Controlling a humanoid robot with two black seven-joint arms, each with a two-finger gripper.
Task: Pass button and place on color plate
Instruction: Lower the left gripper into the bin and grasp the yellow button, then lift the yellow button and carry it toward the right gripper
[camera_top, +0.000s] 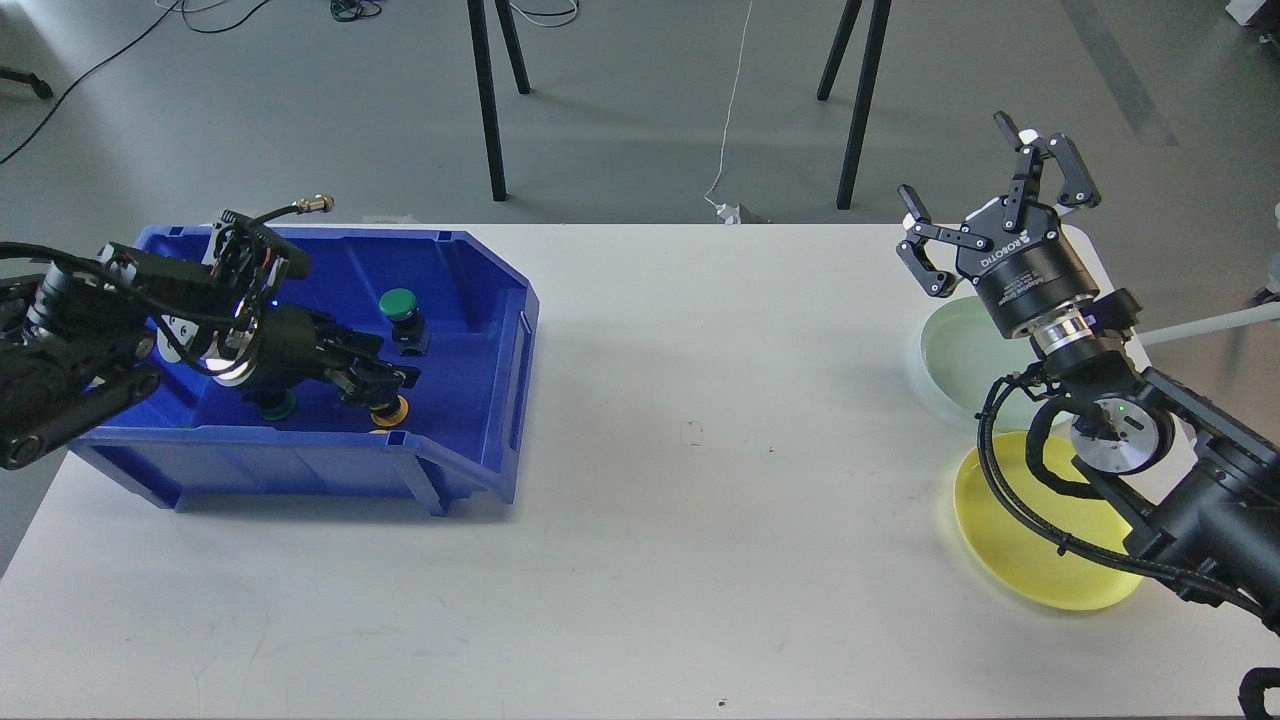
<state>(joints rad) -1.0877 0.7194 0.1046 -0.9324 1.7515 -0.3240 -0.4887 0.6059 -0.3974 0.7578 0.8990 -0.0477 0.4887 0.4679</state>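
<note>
L arm reaches into blue bin (470, 300) at table's left; L gripper (388, 392) low inside bin, fingers right over yellow button (390, 412) near front wall; can't tell if closed on it or just touching. Green button (400, 303) upright further back in bin, apart from gripper; another green one (272, 407) partly hidden under the wrist. R gripper (985, 195) raised at table's right, claw spread wide, holding nothing; below it pale green plate (950, 350) and, nearer, yellow plate (1010, 540), both partly covered by R arm. White table (700, 480) between bin & plates.
</note>
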